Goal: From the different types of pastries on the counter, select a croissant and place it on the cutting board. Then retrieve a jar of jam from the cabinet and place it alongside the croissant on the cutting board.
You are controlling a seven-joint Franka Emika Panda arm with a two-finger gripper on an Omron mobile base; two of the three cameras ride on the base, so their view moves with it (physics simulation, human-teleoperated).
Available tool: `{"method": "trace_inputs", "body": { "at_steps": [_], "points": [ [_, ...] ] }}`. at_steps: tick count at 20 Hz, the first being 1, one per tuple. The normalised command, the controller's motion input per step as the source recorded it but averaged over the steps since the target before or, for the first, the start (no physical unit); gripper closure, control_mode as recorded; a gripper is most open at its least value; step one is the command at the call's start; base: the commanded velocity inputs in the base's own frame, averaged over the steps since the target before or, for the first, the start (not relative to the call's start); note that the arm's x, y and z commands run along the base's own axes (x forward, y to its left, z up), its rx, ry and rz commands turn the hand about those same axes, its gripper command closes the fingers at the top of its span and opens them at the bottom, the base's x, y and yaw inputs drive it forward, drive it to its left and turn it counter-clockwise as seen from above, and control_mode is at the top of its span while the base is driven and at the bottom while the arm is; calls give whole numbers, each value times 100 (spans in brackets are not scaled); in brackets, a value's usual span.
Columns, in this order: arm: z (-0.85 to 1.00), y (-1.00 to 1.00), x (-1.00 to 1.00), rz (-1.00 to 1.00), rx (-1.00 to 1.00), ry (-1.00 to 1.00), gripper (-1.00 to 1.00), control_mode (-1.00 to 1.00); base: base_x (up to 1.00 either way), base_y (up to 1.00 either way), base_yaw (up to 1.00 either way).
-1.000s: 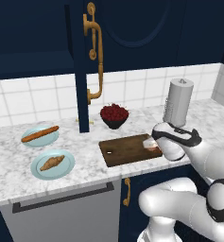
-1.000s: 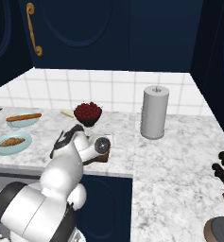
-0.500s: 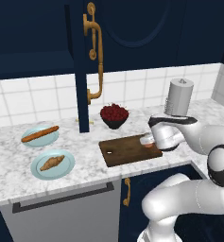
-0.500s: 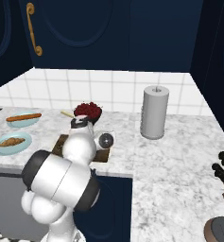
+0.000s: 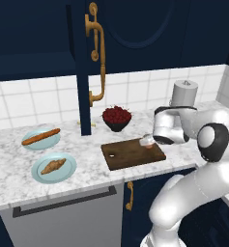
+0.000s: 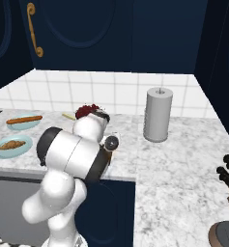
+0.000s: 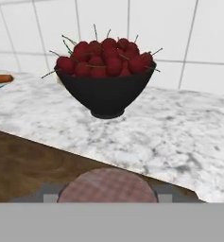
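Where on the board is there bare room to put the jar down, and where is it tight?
Most of the board is bare: its whole left and middle, from the hole corner across. The tight spot is the back right corner, where the hand holds the jar, with the cherry bowl just behind. The croissant sits on its plate, off the board.

The arm (image 5: 193, 193) is built of glossy white, rounded segments, fat and tube-like, joined one to the next by bulging elbows. Dark grey to black round caps sit at the joints, one large disc on the side of the upper elbow and a dark band where the segments meet. The wrist section is a shorter white cylinder with a dark collar and a small round silver-rimmed disc on its side
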Motion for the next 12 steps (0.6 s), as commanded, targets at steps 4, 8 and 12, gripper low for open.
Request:
{"method": "trace_inputs", "body": {
  "at_steps": [4, 8, 12],
  "points": [
    [-37, 17, 43, 0, 0, -6, 100, -100, 0, 0, 0],
    [-54, 0, 2, 0, 1, 0, 100, -100, 0, 0, 0],
    [-56, -13, -10, 0, 5, -2, 100, -100, 0, 0, 0]
  ]
}}
